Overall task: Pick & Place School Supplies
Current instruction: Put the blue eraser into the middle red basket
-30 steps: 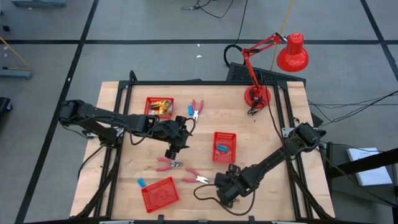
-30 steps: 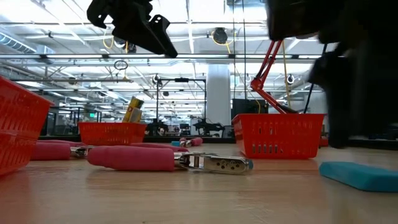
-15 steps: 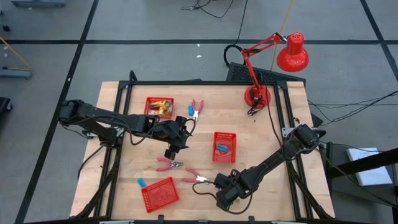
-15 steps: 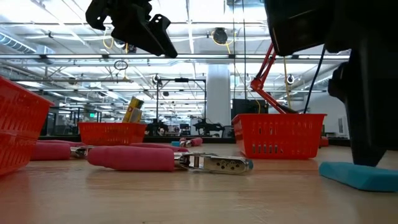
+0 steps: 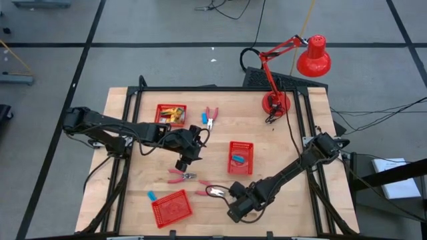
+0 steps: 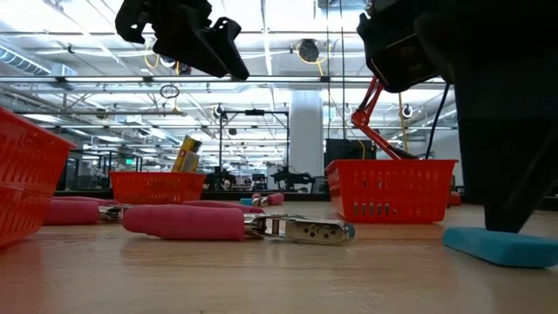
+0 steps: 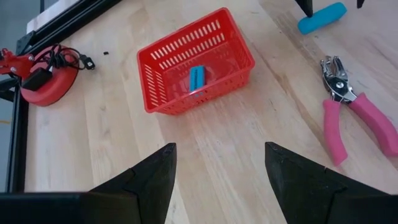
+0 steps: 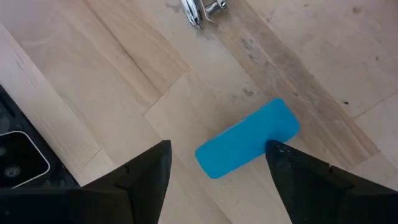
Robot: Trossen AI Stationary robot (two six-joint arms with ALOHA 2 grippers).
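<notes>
My right tool (image 8: 217,180): fingers spread, low over the worktop (image 8: 112,81), a light-blue block (image 8: 247,138) lying flat between the tips, not pinched.
Just beyond it: silver nose of a pink-handled tool (image 5: 209,191).
My left tool (image 7: 217,180): fingers spread, holding nothing, hovering above the worktop.
Ahead of my left tool: red basket (image 7: 224,62) with one blue block (image 7: 197,78) inside; pink-handled punch (image 7: 354,112) beside it.

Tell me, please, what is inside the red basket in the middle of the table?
The red basket holds one light-blue block, lying flat on its floor. Nothing else shows inside; the near wall hides a little of the bottom.
</notes>
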